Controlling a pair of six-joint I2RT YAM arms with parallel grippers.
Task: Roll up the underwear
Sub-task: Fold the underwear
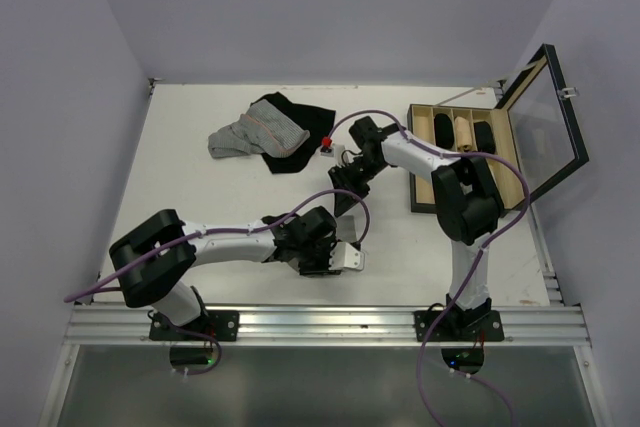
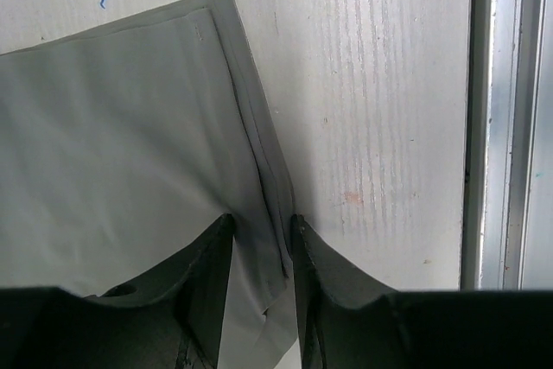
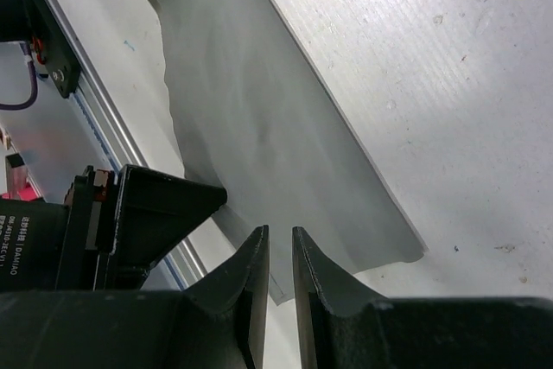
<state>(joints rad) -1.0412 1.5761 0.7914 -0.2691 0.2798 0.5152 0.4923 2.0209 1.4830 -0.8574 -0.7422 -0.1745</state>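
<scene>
Left pincer (image 2: pixel 259 226): set narrow over the stitched side hem of the plain medium-grey soft cloth briefs (image 2: pixel 112 153), with one finger at each side of the hem. Not possible to tell whether really clamped or only resting there.

Briefs: lying flat and smooth on the white desk (image 2: pixel 380 84), between the two arms and close to the metal rail (image 2: pixel 505 127) at the near edge.

Further right, right pincer (image 3: pixel 281 244): closed almost fully but empty, above the same cloth.

To roll well, first make sure of a firm hold with the left pincer, taking the whole thickness of the hem and not only the upper layer. Set both pincers on one line across the cloth and turn them together at equal pace; otherwise, probably a crooked, cone-shaped roll. Hold a light tension between the two sides against wrinkles, but without pulling so hard as to drag the cloth toward the rail. Roll tightly from the very first turn, to guard against springing open, which seems likely with such soft fabric. Press the finished roll down before letting go, and open one side at a time.
</scene>
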